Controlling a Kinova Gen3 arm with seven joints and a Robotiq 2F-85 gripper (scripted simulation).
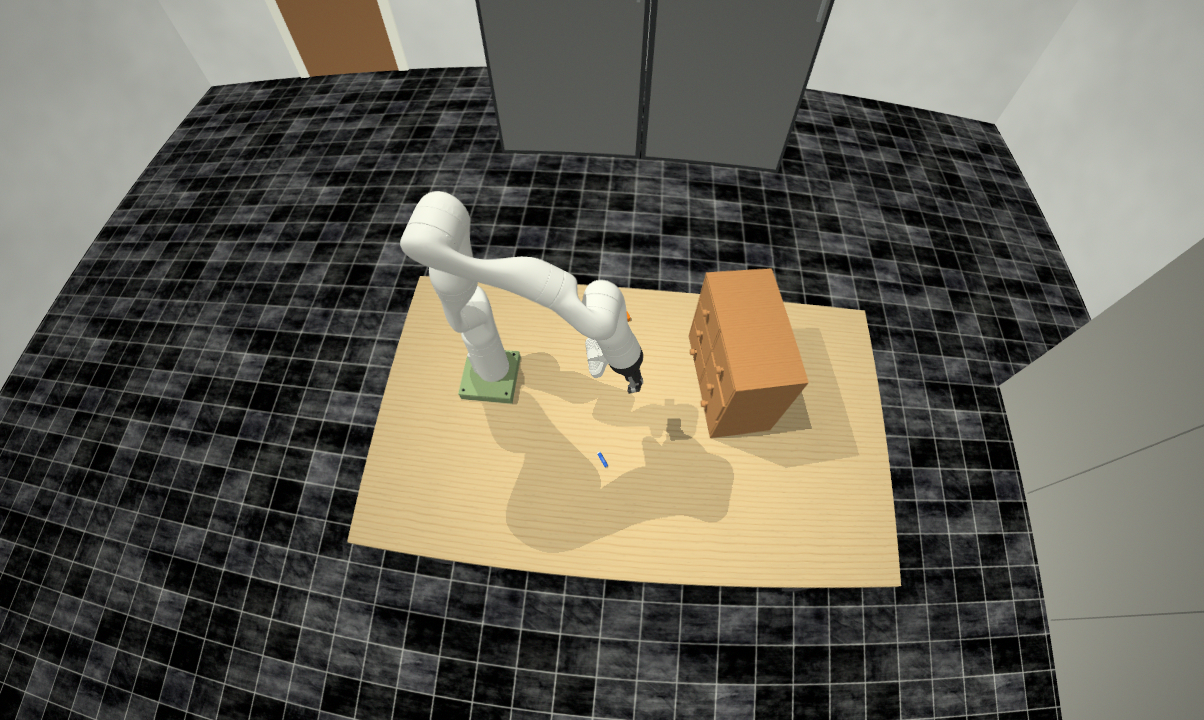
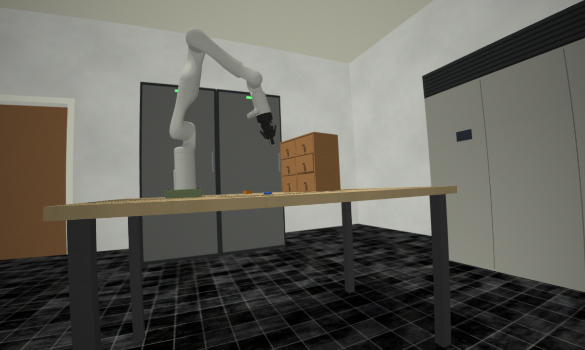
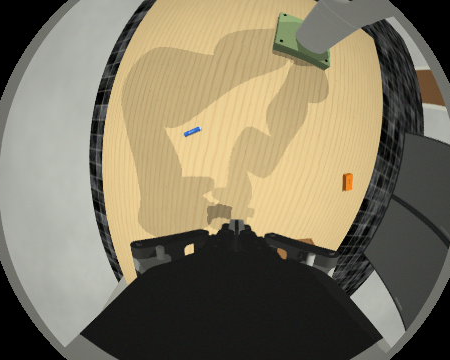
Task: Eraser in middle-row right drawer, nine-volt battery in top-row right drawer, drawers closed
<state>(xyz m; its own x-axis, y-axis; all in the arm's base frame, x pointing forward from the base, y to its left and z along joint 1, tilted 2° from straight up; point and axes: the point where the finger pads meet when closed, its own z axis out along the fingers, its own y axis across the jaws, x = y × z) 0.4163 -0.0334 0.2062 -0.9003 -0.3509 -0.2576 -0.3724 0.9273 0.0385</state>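
My gripper (image 1: 634,387) (image 2: 271,145) (image 3: 236,228) is shut and empty, pointing down high above the table, in front of the drawer side of the brown chest (image 1: 749,326) (image 2: 326,161). The chest stands upright; its drawers look pushed in, the right middle one perhaps slightly proud. An orange block (image 1: 627,317) (image 2: 247,191) (image 3: 348,182), which looks like the nine-volt battery, lies on the table, mostly hidden by the arm in the top view. A slim blue piece (image 1: 602,460) (image 2: 267,192) (image 3: 192,131) with a pale end, possibly the eraser, lies on the table. Drawer contents are hidden.
The arm's green base plate (image 1: 509,362) (image 2: 183,192) (image 3: 287,32) stands on the wooden table (image 1: 445,501) (image 2: 242,203), across from the drawer fronts. The orange block is near the table's far edge in the top view. The arm's shadow lies around the blue piece.
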